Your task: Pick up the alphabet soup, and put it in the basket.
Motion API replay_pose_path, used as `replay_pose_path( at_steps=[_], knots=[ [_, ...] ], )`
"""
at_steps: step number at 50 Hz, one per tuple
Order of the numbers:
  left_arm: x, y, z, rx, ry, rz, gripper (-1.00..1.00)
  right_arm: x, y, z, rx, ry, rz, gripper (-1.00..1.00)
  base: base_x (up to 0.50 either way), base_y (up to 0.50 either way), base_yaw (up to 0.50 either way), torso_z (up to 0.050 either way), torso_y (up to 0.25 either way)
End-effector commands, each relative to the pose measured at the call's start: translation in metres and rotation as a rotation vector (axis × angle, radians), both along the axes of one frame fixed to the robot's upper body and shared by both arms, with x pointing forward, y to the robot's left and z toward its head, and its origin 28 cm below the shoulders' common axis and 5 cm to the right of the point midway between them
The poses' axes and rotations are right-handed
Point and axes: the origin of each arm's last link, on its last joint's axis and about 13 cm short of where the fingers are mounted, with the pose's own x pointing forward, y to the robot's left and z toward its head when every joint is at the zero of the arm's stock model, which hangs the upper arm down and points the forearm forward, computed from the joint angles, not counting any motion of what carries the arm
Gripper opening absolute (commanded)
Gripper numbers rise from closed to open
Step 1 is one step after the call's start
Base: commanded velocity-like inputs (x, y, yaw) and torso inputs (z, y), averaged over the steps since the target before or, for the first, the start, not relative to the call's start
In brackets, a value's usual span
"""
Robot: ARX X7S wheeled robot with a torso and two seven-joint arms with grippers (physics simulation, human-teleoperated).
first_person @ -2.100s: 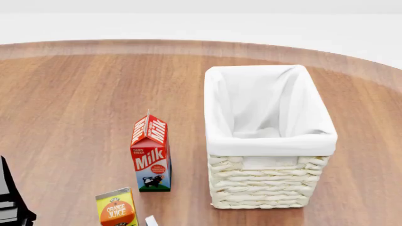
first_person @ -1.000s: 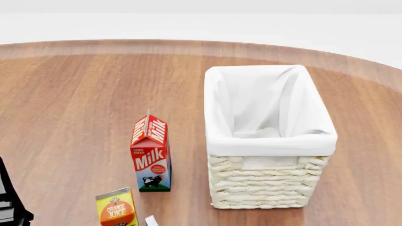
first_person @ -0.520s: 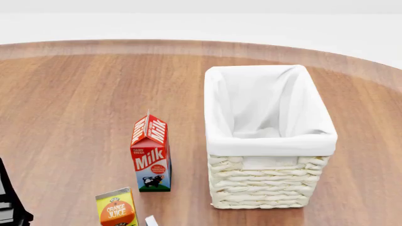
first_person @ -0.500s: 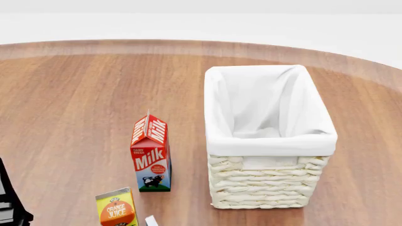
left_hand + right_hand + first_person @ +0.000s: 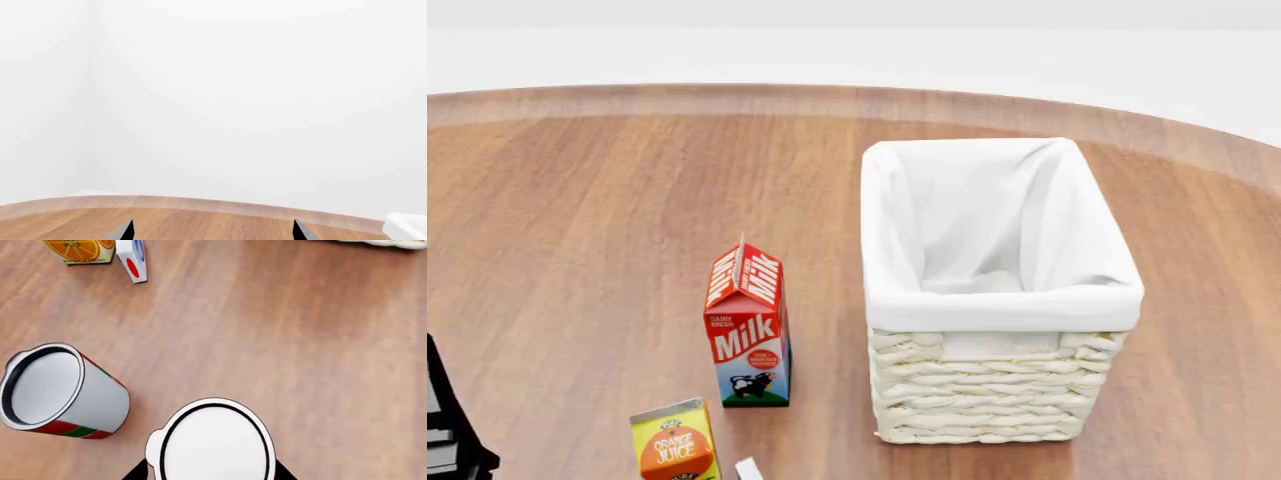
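- Wood-grain tabletop (image 5: 601, 200), round-edged and brown, carries everything, with a plain white wall behind it.
- Nearest, in the right wrist view, the right gripper (image 5: 210, 471) shows only as two dark finger tips at the frame's edge, one on each side of a can's white top.
- That can, seen from straight above, appears to be the alphabet soup (image 5: 215, 442); its label is hidden, so the colours cannot be checked. It stands upright between the fingers. Whether the fingers press on it or only flank it, I cannot tell.
- Just beside it stands a second can with a red-and-green label (image 5: 63, 392), apart from the first.
- Farther off in that view lie the base of an orange juice carton (image 5: 80, 250) and a small white box with a red spot (image 5: 131, 262), next to each other.
- From the head view, the orange juice carton (image 5: 675, 442) stands at the near edge, and a dark part of the left arm (image 5: 451, 430) sits at the left corner.
- Behind the juice stands a red milk carton (image 5: 746, 325), upright.
- Beside the milk stands the basket (image 5: 994, 395), cream wicker with a white lining folded over its rim, nothing visible inside.
- The left gripper (image 5: 212, 232) has its two dark tips spread wide with nothing between them, pointed at the table's far edge and the wall.
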Motion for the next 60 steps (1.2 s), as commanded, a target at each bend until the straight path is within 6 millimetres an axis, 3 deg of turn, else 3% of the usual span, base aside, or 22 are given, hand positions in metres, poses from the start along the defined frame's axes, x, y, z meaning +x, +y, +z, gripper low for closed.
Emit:
replay_pose_path(
  at_steps=[1, 13, 18, 33, 42, 60],
  knots=[
    [0.0, 0.0, 0.0, -0.001, 0.0, -0.001, 1.0, -0.001, 0.0, -0.003, 0.0, 0.004, 0.004, -1.0, 0.0, 0.0, 0.0, 0.0, 0.0],
    [0.0, -0.001, 0.0, 0.002, 0.001, -0.002, 1.0, -0.001, -0.001, -0.002, -0.002, -0.019, -0.014, -1.0, 0.0, 0.0, 0.0, 0.0, 0.0],
    [0.0, 0.0, 0.0, 0.0, 0.001, 0.0, 1.0, 0.003, -0.004, 0.007, 0.004, -0.099, -0.076, -1.0, 0.0, 0.0, 0.0, 0.0, 0.0],
    [0.0, 0.0, 0.001, 0.001, -0.001, -0.002, 1.0, 0.009, -0.019, 0.056, -0.099, -0.447, -0.205, -1.0, 0.0, 0.0, 0.0, 0.0, 0.0],
    [0.001, -0.001, 0.001, 0.0, -0.002, -0.002, 1.0, 0.015, -0.024, 0.085, -0.109, -0.578, -0.236, -1.0, 0.0, 0.0, 0.0, 0.0, 0.0],
    [0.001, 0.0, 0.004, -0.002, -0.009, -0.003, 1.0, 0.044, -0.023, 0.138, -0.046, -0.773, -0.283, -1.0, 0.0, 0.0, 0.0, 0.0, 0.001]
  ],
)
